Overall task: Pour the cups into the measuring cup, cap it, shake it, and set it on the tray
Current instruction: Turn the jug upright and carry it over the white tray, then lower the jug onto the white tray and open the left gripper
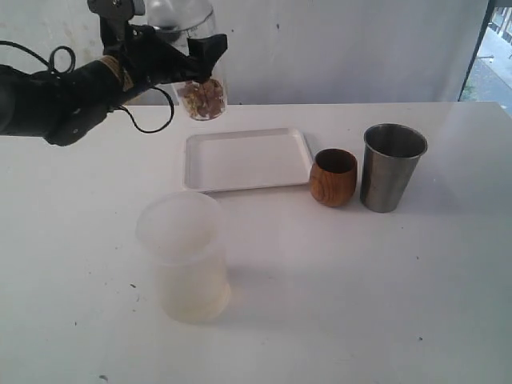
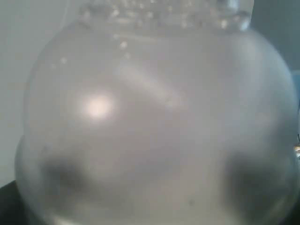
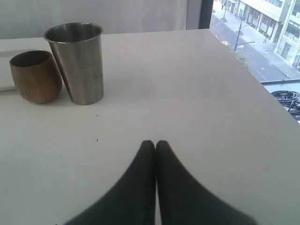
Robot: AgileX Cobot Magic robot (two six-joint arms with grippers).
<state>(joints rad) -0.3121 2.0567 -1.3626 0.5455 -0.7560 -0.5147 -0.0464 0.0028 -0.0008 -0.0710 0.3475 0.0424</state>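
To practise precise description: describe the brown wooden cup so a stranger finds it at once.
On the white table, find the flat white rectangular tray. Between it and the tapered steel tumbler stands the small round brown wooden cup, the only wooden vessel, squat and rounded.

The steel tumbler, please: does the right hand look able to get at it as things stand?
Probably yes: only bare table lies between the shut right hand and the steel tumbler, though the wooden cup crowds one side.
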